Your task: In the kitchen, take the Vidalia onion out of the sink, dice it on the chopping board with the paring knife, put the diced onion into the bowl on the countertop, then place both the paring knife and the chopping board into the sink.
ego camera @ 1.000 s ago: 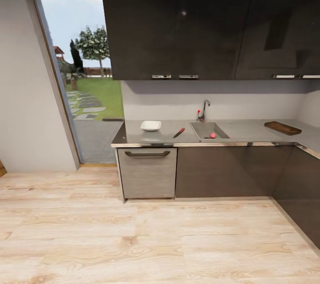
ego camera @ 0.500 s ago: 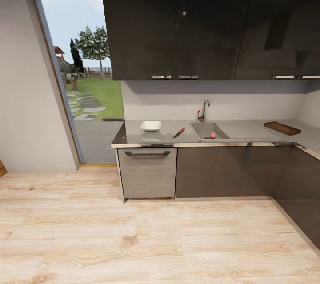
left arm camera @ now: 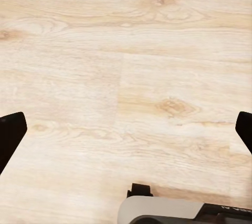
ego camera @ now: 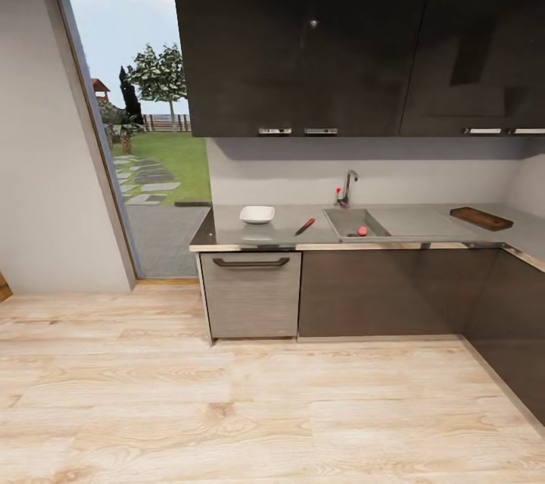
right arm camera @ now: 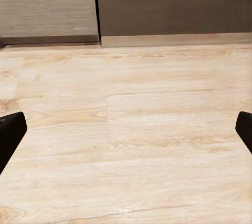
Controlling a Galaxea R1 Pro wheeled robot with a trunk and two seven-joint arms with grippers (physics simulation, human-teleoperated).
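Nothing is shifting since the earlier frames. Vidalia onion (ego camera: pixel 362 230) is lying in the sink (ego camera: pixel 350 222), at 1 o'clock across open floor (ego camera: pixel 227 408). Both grippers' jaws are standing wide

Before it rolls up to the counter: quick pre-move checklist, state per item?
1. Vidalia onion in the sink: ok.
2. Paring knife on the countertop, between bowl and sink: ok.
3. Chopping board at the far right of the countertop, nothing on it: ok.
4. Left gripper open, nothing between the fingers: ok.
5. Right gripper open, nothing between the fingers: ok.
6. Wooden floor between robot and cabinets free of obstacles: ok.
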